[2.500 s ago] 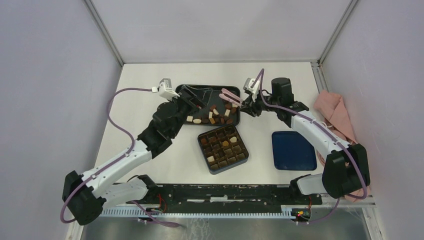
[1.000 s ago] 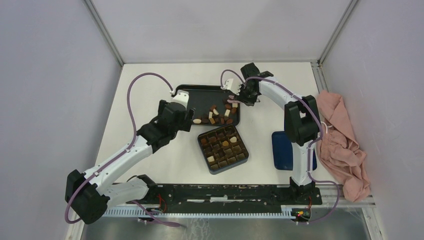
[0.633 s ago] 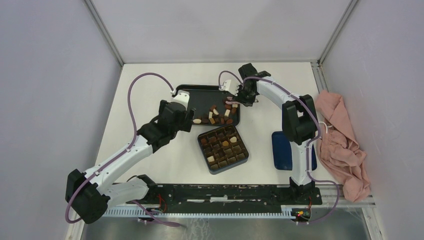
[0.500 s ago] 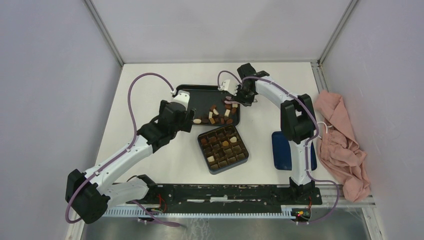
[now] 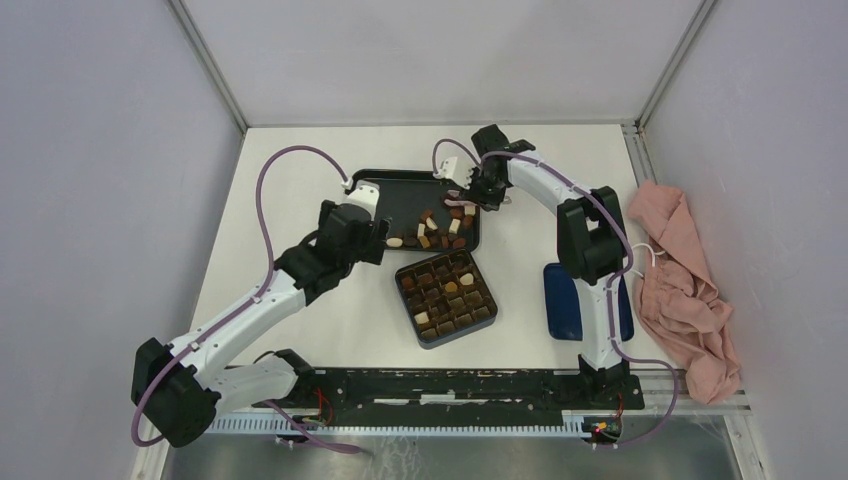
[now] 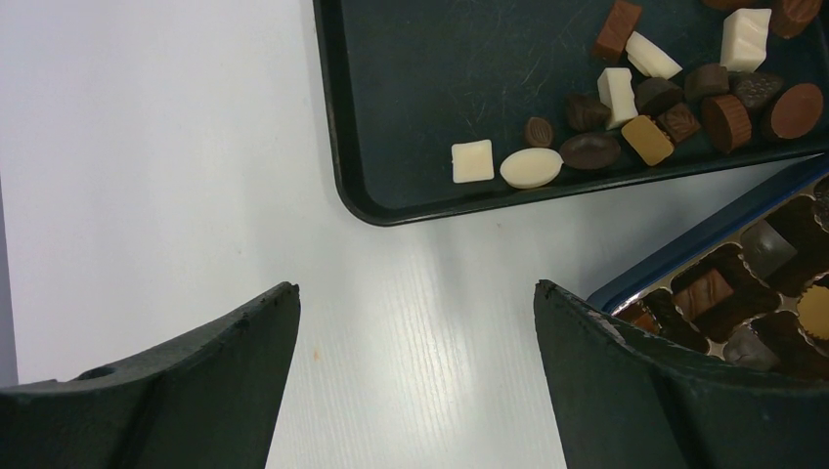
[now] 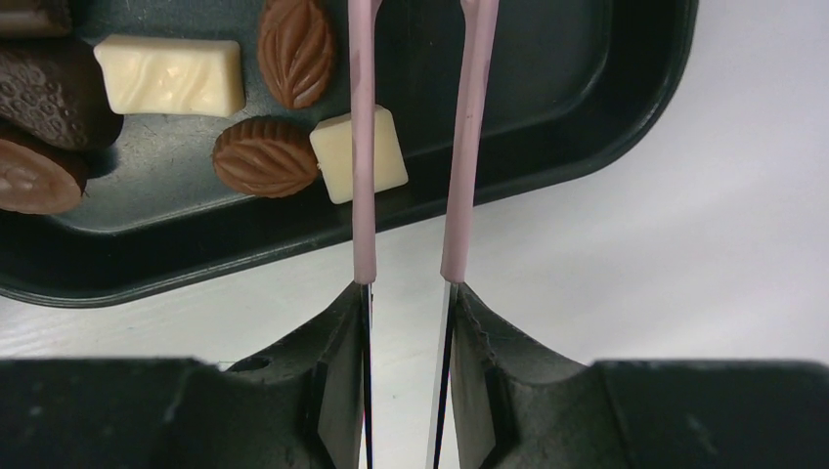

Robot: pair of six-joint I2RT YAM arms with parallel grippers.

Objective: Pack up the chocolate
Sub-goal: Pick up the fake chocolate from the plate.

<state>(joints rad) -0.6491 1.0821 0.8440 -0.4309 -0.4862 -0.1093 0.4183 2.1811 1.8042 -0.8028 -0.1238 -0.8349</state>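
Patience matters most: my right gripper [image 7: 406, 293] pinches the thin pink tweezers [image 7: 471, 147], whose tips run out of view over the tray [image 6: 420, 98]. I'd lower slowly, straddle one ribbed or glossy piece, and squeeze lightly. The chocolate [image 6: 531, 168] lies loose on that scuffed dark tray, with some in the box [image 6: 699, 241]. My left gripper [image 6: 413, 288] hangs spread over the white table [image 6: 147, 195].

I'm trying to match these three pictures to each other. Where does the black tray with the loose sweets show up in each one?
Top external: the black tray lies just beyond the middle of the table.
Left wrist: upper right, with one rounded corner nearest the camera.
Right wrist: across the top, under the pink tweezers.
Shared landmark: the chocolate lying loose on the tray.
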